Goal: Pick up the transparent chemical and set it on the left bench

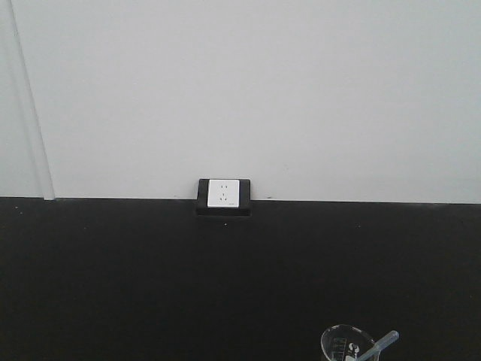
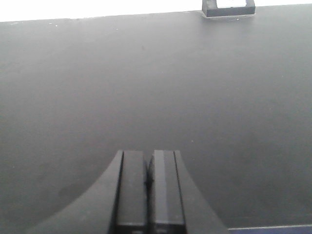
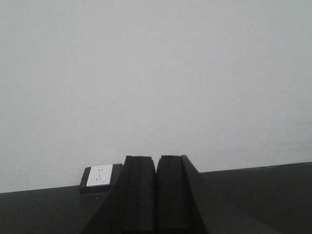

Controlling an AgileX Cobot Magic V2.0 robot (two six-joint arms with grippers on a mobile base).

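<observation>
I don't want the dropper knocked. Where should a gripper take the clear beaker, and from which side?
Likely take the beaker by its round glass wall below the rim, coming in level from the near side. The dropper leans out over the right of the rim, so it would block a top-down grasp. Only the beaker's top shows here.

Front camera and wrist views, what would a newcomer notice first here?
The white socket stands out mid-frame, where the pale wall meets the black bench. At the bottom right edge, a clear beaker holds a leaning dropper. The left gripper and right gripper are shut, empty.
</observation>
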